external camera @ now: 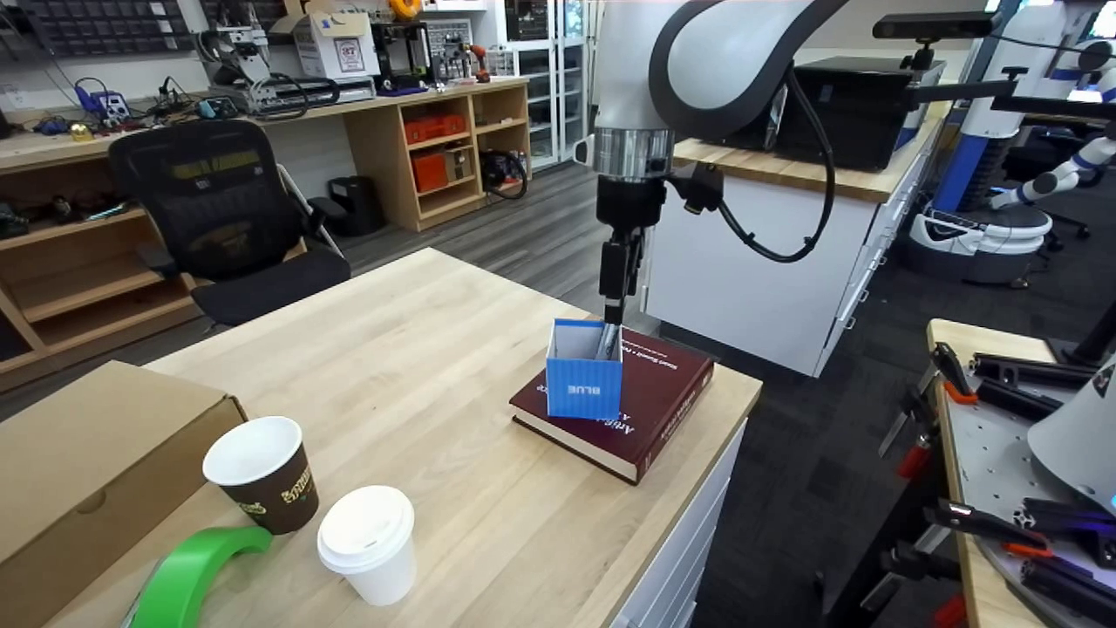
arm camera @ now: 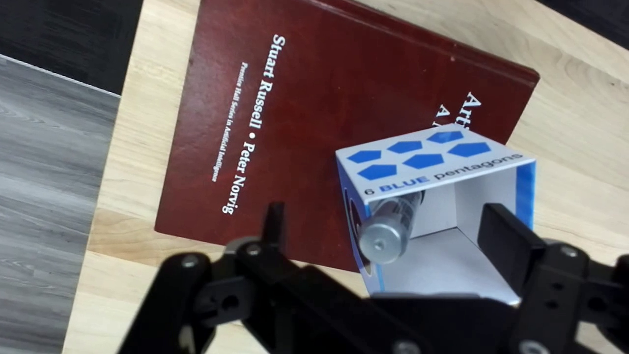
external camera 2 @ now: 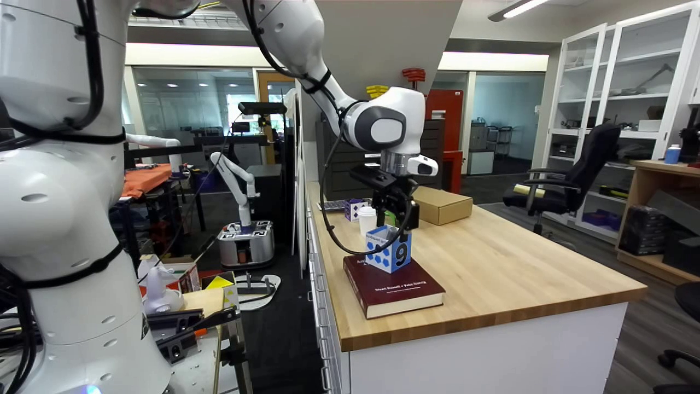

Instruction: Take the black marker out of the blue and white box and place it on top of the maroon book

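Note:
The maroon book (external camera: 671,375) lies flat near the table corner and also shows in an exterior view (external camera 2: 394,290) and the wrist view (arm camera: 295,123). The blue and white box (external camera: 584,392) stands open-topped on the book; it also shows in an exterior view (external camera 2: 385,257) and the wrist view (arm camera: 427,160). The marker (arm camera: 393,226) leans inside the box, grey end up at the rim; its lower part is hidden. It also shows in an exterior view (external camera: 608,340). My gripper (arm camera: 388,233) is open just above the box, its fingers apart on either side of the marker, touching nothing visible.
On the wooden table (external camera: 392,366) stand a white lidded cup (external camera: 370,545), a brown cup (external camera: 275,484), a green curved object (external camera: 192,576) and a large cardboard box (external camera: 105,471). The table's edge (external camera 2: 481,328) runs close to the book.

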You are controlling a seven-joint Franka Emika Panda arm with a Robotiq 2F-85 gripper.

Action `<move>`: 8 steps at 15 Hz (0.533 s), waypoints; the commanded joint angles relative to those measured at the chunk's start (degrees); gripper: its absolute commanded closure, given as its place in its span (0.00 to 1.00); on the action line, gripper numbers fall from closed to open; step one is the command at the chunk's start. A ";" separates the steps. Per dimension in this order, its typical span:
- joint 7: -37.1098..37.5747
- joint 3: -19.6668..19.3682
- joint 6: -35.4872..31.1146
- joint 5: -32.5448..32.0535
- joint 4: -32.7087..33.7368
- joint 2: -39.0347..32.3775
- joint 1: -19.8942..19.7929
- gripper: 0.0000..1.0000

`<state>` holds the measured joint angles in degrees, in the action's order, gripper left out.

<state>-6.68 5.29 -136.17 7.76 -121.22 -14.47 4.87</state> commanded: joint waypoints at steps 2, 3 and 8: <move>-2.62 0.96 0.36 1.98 2.12 -2.10 -1.43 0.00; -2.76 1.02 0.30 2.13 2.28 -2.30 -1.54 0.00; -2.54 0.93 0.57 1.65 2.58 -1.85 -1.54 0.47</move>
<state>-7.96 5.49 -136.17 8.37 -119.52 -16.32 4.35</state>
